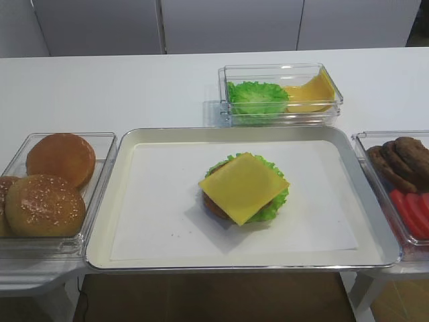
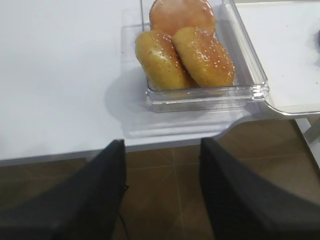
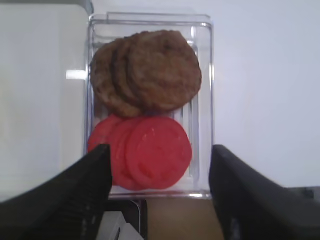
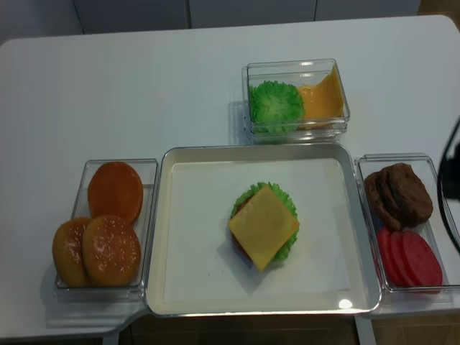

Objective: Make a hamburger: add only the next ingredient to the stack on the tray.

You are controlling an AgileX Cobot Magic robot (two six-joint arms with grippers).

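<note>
A square yellow cheese slice (image 1: 244, 187) (image 4: 263, 226) lies flat on top of the stack, turned diamond-wise. It covers most of the brown patty (image 1: 213, 205) and the ruffled green lettuce leaf (image 1: 276, 201). The stack sits mid-tray on the white paper of the silver-rimmed tray (image 1: 234, 132) (image 4: 162, 230). My right gripper (image 3: 160, 150) is open and holds nothing; it hovers over the near end of the right-hand bin, above the tomato slices (image 3: 150, 152). My left gripper (image 2: 162, 144) is open and holds nothing, off the table's front edge, short of the bun bin (image 2: 205, 97). Neither gripper shows in the high views.
Left of the tray, a clear bin holds buns (image 1: 47, 201). Behind the tray, another bin (image 1: 280, 111) holds lettuce leaves and cheese slices. On the right, loose patties (image 3: 147, 70) share the bin with the tomato slices. A dark arm part (image 4: 453, 176) shows at the right edge. Brown floor lies below the table's front edge.
</note>
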